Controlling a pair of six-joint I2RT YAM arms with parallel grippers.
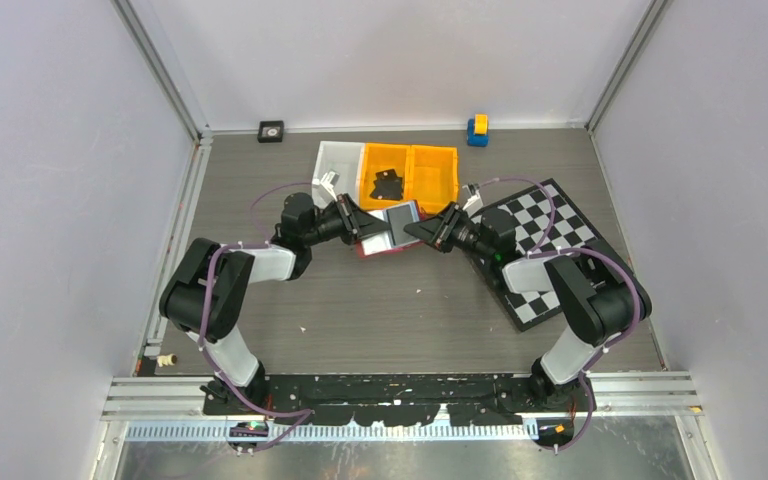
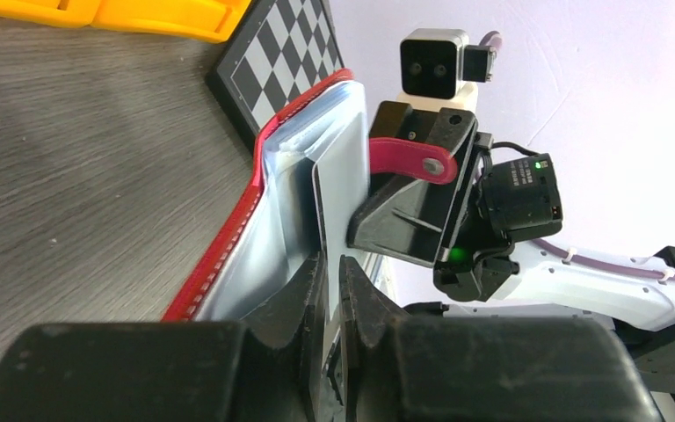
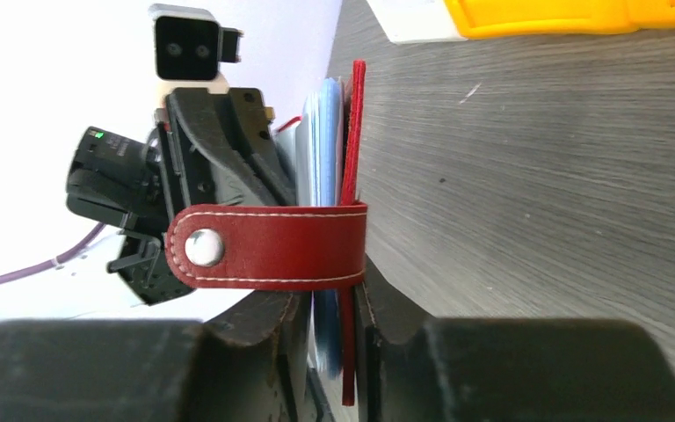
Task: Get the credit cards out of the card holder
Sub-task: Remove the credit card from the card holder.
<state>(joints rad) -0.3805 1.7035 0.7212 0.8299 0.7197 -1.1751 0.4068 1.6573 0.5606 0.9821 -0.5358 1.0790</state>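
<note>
The red card holder (image 1: 392, 226) is held off the table between both grippers, open, with its pale bluish sleeves showing. My left gripper (image 1: 360, 226) is shut on one thin pale leaf of it (image 2: 332, 264); I cannot tell whether that leaf is a sleeve or a card. My right gripper (image 1: 424, 231) is shut on the red cover and the sleeves beside it (image 3: 325, 294). The snap tab (image 3: 272, 246) hangs across the right fingers and also shows in the left wrist view (image 2: 409, 158). No tan cards are in view.
Two orange bins (image 1: 432, 172) and a white bin (image 1: 338, 160) stand just behind the card holder, black pieces (image 1: 388, 184) in one. A chequered board (image 1: 545, 245) lies under the right arm. A blue-yellow block (image 1: 477, 129) and a small black square (image 1: 271, 130) sit at the back wall.
</note>
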